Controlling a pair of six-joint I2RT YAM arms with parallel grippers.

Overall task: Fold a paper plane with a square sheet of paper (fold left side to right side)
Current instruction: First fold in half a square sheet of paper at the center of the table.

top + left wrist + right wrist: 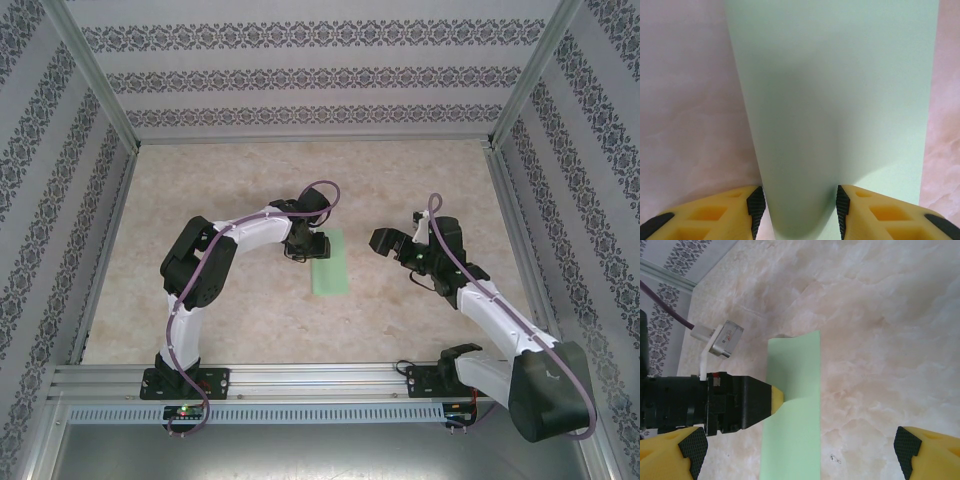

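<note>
Left gripper [303, 248]: jaws part-closed, pads pinching the sheet's curled left fold (its near end cut off in the wrist view).
Square sheet of paper [331, 265]: narrow folded strip on the table [420, 180]; left edge hidden under the gripper.
Right gripper [386, 243]: fingers spread wide, empty, right of the strip.

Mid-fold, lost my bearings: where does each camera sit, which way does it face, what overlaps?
Top external: above and behind the arms, looking down at the marble-patterned table; both arms, left gripper, right gripper, folded pale green sheet of paper.
Left wrist: on the left arm, looking along its yellow fingers at the paper between them.
Right wrist: on the right arm, facing the left gripper and paper; own yellow fingertips in bottom corners.
Shared: top and right wrist both show the left gripper at the paper's left edge.
</note>
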